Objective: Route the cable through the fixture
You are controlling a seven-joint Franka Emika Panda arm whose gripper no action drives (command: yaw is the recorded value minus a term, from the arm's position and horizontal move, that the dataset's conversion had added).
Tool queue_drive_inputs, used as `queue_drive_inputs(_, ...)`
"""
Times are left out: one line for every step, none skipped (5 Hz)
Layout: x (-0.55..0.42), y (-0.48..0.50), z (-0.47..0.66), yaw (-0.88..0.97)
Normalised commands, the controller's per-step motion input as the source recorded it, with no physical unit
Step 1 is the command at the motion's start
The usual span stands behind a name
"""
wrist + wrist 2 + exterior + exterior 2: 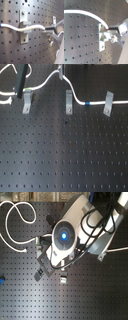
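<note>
While the gripper [48,31] pinches the cable [25,29] between narrow jaws just beside the middle clip [24,26], where the cord is not yet in the slot, the threading step looks underway, and next calls for seating it there.

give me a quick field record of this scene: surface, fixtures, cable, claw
surface: black perforated board
fixtures: three grey clips in a row in the first exterior view
cable: white cable lies across the middle and right clips; blue band between them; green band by the left clip
claw: claw shut on the cable beside a clip in the first wrist view
</note>
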Motion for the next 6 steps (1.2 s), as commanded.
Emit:
queue_drive_inputs(0.021, 0.018, 0.06, 0.09)
queue_drive_inputs(0.0, 0.0, 0.06, 0.5)
queue_drive_inputs(0.0, 0.0, 0.0, 0.63)
queue_drive_inputs(0.01, -0.017, 0.02, 0.28)
queue_drive_inputs(-0.006, -0.003, 0.13, 0.33)
queue_drive_inputs(0.0, 0.0, 0.09, 0.37)
